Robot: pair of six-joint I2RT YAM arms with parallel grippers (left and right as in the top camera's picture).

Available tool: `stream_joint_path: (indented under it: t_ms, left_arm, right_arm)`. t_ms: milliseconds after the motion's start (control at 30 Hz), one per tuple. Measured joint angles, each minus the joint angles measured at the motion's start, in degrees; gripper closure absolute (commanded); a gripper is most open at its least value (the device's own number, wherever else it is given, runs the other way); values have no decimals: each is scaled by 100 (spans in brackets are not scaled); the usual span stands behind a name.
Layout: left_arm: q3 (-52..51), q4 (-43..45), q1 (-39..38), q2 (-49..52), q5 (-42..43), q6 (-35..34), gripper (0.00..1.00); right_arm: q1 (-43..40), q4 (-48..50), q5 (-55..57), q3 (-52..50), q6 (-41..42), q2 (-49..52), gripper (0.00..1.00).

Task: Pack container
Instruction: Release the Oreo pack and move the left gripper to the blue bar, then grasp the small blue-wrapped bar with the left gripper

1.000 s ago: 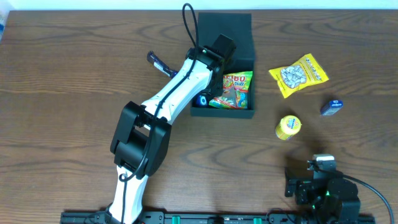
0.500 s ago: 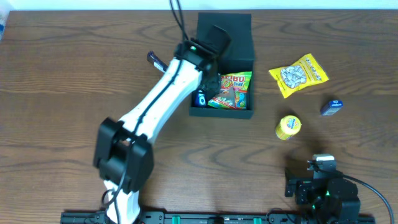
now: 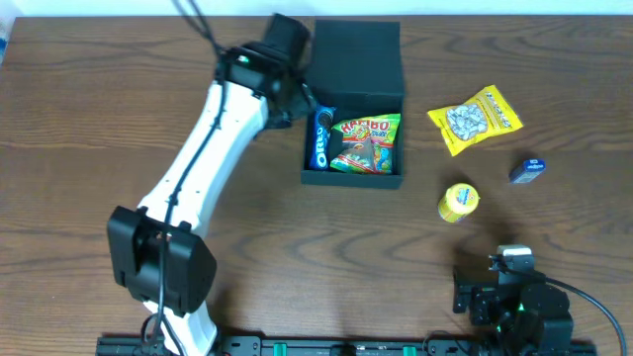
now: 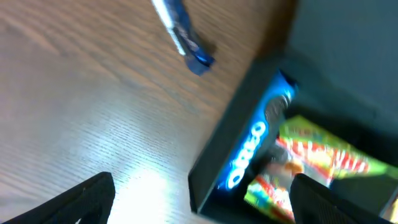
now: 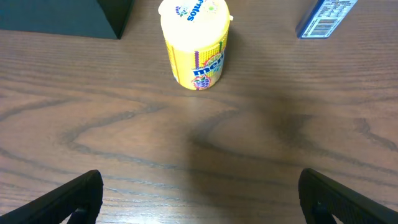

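— Overhead is bright, even and sharp; shadow around the box (image 3: 356, 59) is faint.
— The left wrist view is smeared (lettering on the cookie packet (image 4: 252, 146) goes soft), with white glare on the table (image 4: 81, 112). Right wrist: crisp.

The container (image 3: 356, 49) is dark teal, the Oreo packet (image 3: 321, 138) blue, the tub (image 3: 458, 201) yellow, the table (image 3: 99, 119) brown wood-grain.

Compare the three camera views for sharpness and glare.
Left wrist view: blurred throughout, the blue Oreo biscuit packet soft-edged, with a white glare patch on the brown wooden table. Right wrist view: crisp, the yellow cylindrical sweet tub has a readable label. Overhead view: sharp and evenly lit, though the dark teal-green square box swallows detail.
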Motion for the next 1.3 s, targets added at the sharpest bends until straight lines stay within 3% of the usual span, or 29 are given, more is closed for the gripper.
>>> stream_joint_path:
  t_ms: [200,400,767,1300]
  left_arm:
    - [0,326,503,79,203,-916,11]
    - [11,721,807,590,721,-1281,13]
    - [120,1185,1104,1665,1189,-1445,14]
    - [184,1578,1344,2175,1228,-1703,17]
  right_arm:
    - [0,-2,0,0,0,0,1]
    - [0,0,2,0,-2,0,1]
    - [0,-2,0,0,0,0,1]
    - [0,0,2,0,0,0,1]
